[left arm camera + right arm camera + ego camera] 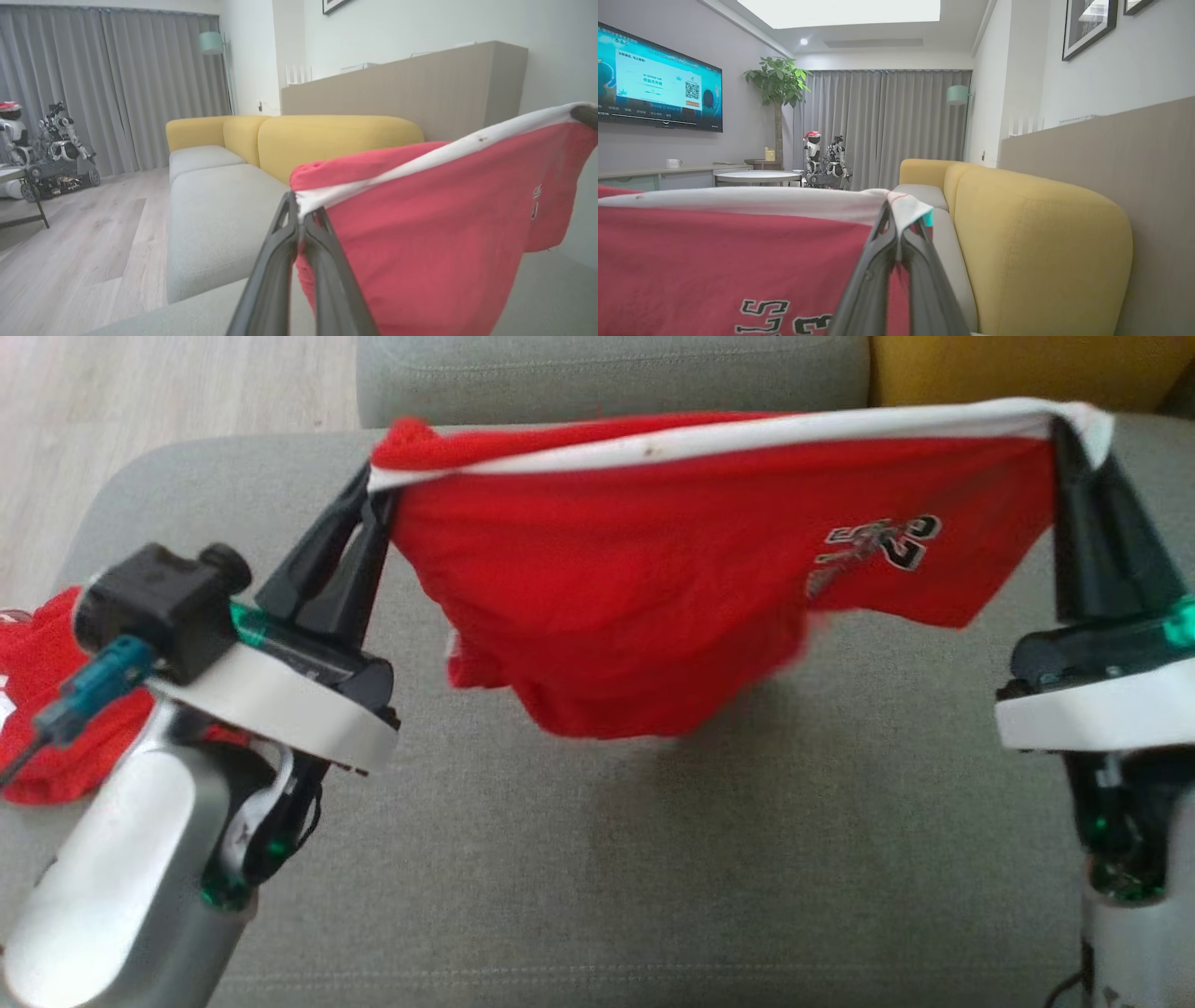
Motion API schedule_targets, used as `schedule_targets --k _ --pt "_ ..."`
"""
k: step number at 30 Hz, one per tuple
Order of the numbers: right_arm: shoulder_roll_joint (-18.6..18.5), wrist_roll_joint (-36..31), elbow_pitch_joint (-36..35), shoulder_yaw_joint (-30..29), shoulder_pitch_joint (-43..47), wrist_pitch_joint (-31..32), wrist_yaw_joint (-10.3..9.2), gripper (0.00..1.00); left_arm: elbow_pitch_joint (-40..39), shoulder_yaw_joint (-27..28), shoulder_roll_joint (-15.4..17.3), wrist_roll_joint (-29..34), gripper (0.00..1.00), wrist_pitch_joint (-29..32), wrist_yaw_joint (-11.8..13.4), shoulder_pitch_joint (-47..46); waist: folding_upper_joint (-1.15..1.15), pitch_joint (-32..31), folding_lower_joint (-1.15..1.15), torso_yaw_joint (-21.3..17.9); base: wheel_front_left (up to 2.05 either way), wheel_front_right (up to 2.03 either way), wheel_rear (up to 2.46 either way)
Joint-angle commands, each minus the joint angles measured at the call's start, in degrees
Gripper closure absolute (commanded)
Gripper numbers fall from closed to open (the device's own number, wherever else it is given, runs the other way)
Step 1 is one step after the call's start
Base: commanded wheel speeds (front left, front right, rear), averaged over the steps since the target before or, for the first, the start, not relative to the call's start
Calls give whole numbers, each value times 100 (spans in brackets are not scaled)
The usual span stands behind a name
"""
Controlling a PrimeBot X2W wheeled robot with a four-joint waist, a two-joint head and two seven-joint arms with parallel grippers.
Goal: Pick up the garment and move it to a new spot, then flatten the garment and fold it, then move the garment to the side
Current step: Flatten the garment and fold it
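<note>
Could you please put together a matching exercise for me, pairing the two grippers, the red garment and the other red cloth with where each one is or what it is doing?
Things:
1. left gripper
2. right gripper
3. garment
4. second red cloth

States:
A. lies on the grey cushion by the head view's left edge
B. shut on the right end of the garment's white band
C. stretched in the air between both grippers
D. shut on the white band's left end

Pairs: 1-D, 2-B, 3-C, 4-A.
</note>
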Motion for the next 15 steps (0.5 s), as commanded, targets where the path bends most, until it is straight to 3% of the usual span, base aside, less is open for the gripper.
schedule_targets --k 1,7,15 --pt "-39 -8 -246 62 -230 69 -4 100 -226 340 230 -40 100 52 50 -295 0 -9 0 -3 0 0 0" --pt "-12 7 -425 -21 -276 203 -4 100 -420 389 235 -116 100 190 102 -408 0 130 0 -43 0 0 0" --pt "-163 77 335 -57 -1447 36 -4 100 611 475 4 -208 100 -114 -227 -1513 0 727 0 -107 0 0 0"
